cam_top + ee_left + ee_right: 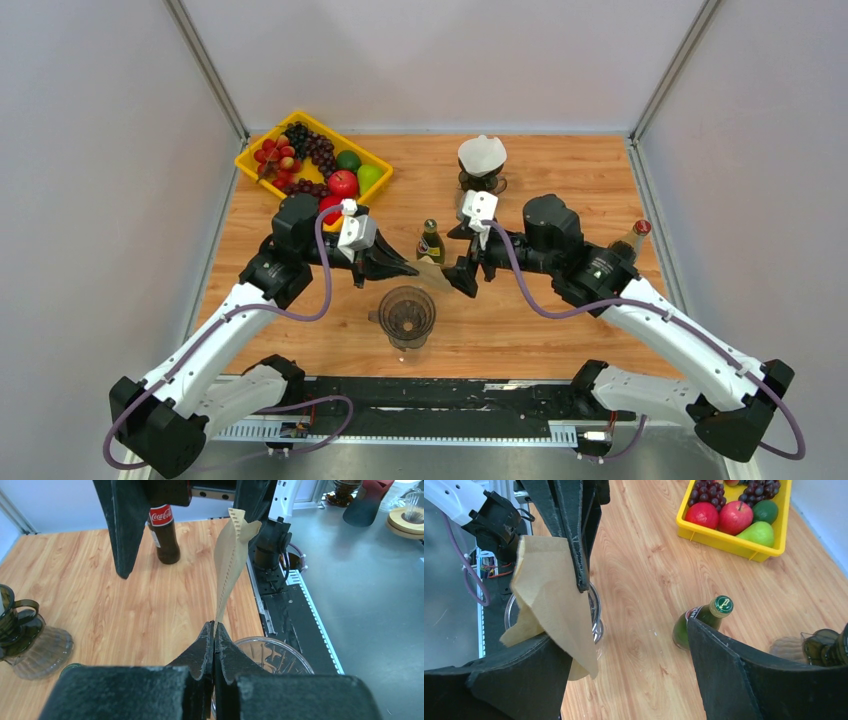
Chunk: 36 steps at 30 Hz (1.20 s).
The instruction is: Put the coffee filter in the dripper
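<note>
My left gripper (410,268) is shut on the lower edge of a folded brown paper coffee filter (232,555), which sticks out from its tips (215,630). The filter (436,276) hangs just above and right of the clear glass dripper (407,315), whose rim (280,655) shows beside my left fingers. My right gripper (456,258) faces the left one with its jaws wide open. In the right wrist view the filter (554,600) lies against one of my right fingers (509,680), the other finger (749,675) stands far off, and the dripper (596,611) is partly hidden behind the paper.
A green bottle (430,241) stands just behind the grippers, close to my right finger. A cola bottle (632,238) is at the right. A dark server holding white filters (482,158) stands at the back. A yellow fruit tray (262,150) sits back left.
</note>
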Each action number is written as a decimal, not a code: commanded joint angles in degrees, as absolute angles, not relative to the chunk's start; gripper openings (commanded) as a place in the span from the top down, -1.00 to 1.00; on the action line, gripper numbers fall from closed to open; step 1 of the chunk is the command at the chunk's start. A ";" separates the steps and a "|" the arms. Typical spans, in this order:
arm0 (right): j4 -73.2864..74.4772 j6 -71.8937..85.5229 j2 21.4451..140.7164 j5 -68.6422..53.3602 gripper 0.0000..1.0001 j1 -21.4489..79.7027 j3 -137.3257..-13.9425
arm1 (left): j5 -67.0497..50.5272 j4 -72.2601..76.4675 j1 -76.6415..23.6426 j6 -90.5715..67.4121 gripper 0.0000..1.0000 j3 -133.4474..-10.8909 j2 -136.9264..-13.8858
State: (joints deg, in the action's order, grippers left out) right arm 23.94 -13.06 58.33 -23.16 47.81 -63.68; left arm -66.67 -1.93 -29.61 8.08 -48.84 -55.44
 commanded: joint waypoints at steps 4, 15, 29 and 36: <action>20.87 -10.69 60.97 -25.83 -0.68 47.64 -65.74 | -69.45 -0.34 -29.64 8.78 1.00 -50.49 -54.54; 17.21 -8.52 60.90 -32.34 -0.09 47.69 -64.31 | -70.09 4.53 -29.65 5.88 1.00 -49.66 -54.28; 13.55 -0.39 58.56 -22.07 1.00 47.64 -62.71 | -58.89 11.08 -29.70 -4.74 0.47 -47.56 -52.69; 13.74 9.10 56.08 -2.95 1.00 47.59 -61.64 | -39.25 7.05 -29.69 -11.89 -0.98 -48.46 -50.40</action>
